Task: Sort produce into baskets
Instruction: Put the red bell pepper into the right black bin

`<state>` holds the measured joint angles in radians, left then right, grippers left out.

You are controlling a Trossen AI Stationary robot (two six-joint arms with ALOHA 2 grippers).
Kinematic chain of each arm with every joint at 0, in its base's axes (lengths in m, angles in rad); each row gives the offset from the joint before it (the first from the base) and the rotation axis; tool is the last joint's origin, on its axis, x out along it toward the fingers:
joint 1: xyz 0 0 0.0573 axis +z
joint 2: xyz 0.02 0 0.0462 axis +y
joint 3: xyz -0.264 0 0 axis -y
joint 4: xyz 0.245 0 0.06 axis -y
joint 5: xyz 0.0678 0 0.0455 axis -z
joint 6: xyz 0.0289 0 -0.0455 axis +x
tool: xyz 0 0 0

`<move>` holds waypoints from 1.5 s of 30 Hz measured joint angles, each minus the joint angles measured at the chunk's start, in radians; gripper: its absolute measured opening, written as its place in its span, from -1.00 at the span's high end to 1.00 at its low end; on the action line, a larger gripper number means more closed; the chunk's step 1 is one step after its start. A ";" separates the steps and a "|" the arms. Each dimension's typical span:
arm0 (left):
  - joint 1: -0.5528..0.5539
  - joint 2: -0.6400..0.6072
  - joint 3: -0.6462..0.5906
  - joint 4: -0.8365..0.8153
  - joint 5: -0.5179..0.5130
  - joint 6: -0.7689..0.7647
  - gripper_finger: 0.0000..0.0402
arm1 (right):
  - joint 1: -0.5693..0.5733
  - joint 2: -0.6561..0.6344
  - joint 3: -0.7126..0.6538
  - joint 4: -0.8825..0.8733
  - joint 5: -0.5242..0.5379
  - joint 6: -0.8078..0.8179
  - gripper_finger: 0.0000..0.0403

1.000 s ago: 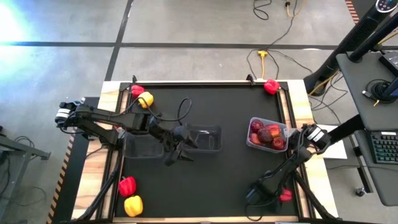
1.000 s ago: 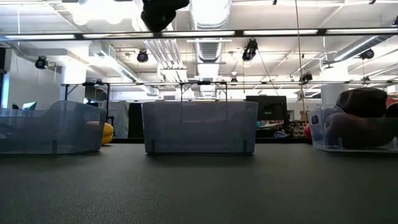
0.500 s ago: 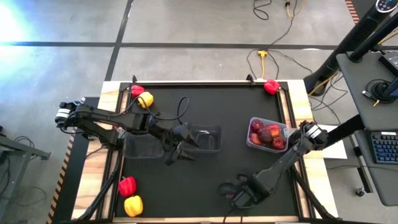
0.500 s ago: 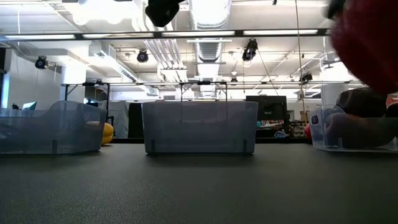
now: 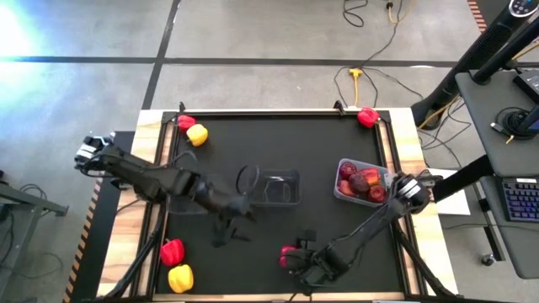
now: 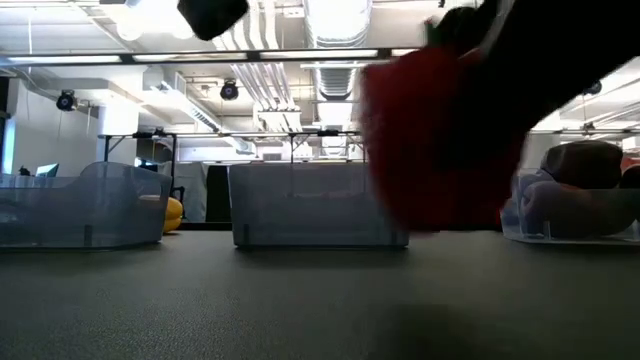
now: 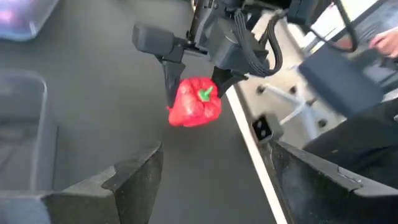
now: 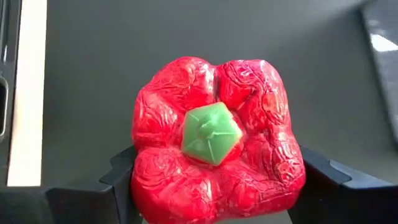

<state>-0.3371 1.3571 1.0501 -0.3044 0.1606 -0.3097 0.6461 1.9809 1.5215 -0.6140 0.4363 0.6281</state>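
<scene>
My right gripper (image 5: 293, 257) is near the table's front edge, shut on a red pepper (image 8: 214, 140). The pepper also shows in the left wrist view (image 7: 194, 102) and as a red blur in the low view (image 6: 440, 140). My left gripper (image 5: 227, 227) is open and empty. It hovers on the near side of the middle tub (image 5: 276, 187), with the left tub (image 5: 187, 200) partly under its arm. The right tub (image 5: 362, 181) holds dark apples. Red and yellow peppers (image 5: 192, 129) lie at the far left, and another such pair (image 5: 176, 263) lies at the near left. My right gripper pinches the red pepper by two opposite sides (image 8: 140, 168) between its two fingers (image 7: 169, 78). The fingers come from above, pointing down. The green stem (image 8: 211, 132) faces up toward the wrist. The pepper is lifted clear of the table.
One red pepper (image 5: 367, 117) lies at the far right corner. The wooden table border (image 5: 404, 135) runs along the mat's right side. The bare black mat (image 5: 253, 269) spreads between the two grippers and the near edge.
My right gripper has carried the red pepper along the near edge toward the table's left, keeping it off the mat. My left gripper has drawn away from the middle tub, toward the near edge and slightly left.
</scene>
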 joint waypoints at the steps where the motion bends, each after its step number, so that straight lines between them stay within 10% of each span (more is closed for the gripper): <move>1: -0.025 0.000 -0.002 -0.027 -0.023 -0.018 -0.40 | -0.004 0.018 0.000 0.046 0.000 -0.016 -0.39; 19: -0.348 0.109 -0.028 -0.177 -0.300 -0.460 -0.47 | -0.027 0.122 0.008 0.253 0.006 0.226 -0.55; 45: -0.227 0.444 0.001 0.409 -0.384 0.097 -0.90 | 0.106 0.055 0.141 -0.116 -0.153 0.520 -0.82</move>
<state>-0.5639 1.8014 1.0515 0.1044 -0.2237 -0.2122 0.7525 2.0361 1.6626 -0.7300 0.2836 1.1484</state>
